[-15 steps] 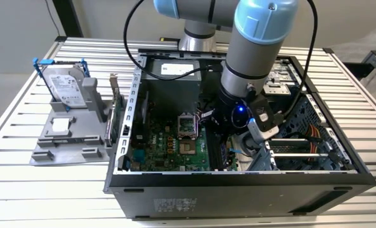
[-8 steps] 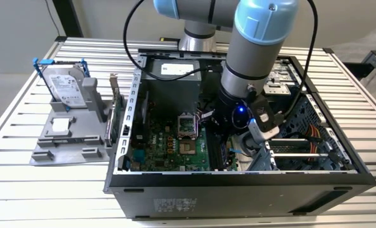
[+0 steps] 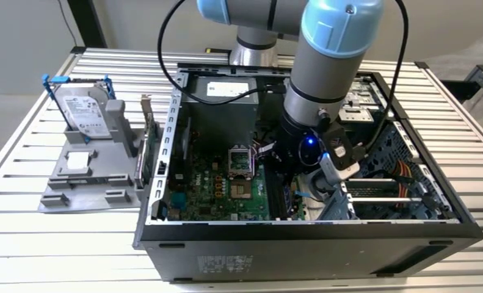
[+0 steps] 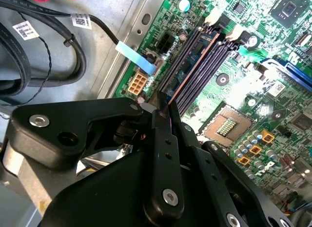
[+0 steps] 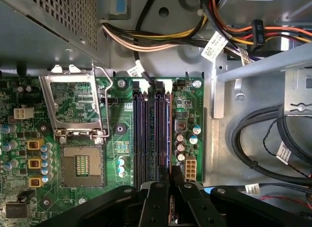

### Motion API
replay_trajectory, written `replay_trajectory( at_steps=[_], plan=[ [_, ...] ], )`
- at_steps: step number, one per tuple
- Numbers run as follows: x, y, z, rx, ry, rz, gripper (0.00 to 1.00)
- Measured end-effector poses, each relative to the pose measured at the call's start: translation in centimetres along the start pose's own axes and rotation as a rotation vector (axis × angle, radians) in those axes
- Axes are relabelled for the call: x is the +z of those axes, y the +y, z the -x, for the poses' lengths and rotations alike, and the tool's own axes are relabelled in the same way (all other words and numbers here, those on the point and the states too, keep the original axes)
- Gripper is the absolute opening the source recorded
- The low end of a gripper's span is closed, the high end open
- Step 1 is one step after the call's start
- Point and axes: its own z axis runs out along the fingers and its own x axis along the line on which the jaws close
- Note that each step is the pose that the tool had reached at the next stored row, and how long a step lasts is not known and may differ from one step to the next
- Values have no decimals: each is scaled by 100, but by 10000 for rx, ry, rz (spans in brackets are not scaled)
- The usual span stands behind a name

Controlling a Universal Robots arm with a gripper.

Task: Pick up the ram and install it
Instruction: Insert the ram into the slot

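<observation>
- Gripper (image 4: 163, 107) clenched on the ram (image 4: 192, 66), edge-on over the slots (image 5: 151, 134), 6 o'clock of the latches.
- Ram likely light, stiff, fragile (grip edges, not chips).

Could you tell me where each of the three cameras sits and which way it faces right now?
Exterior view: off the arm, above the slatted table, looking down into the open computer case; the robot arm reaches inside.
First wrist view: on the arm, facing the motherboard; the gripper stands over the memory slots.
Second wrist view: on the arm, slanted across the board; gripper linkage fills the foreground.
Both wrist views share the memory slots and the processor socket.
</observation>
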Motion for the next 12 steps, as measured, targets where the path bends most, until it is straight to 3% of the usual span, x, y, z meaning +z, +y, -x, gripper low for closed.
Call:
replay_trajectory(
  at_steps=[12],
  plan=[
    [0, 0, 0, -8, 1, 0, 0]
  ],
)
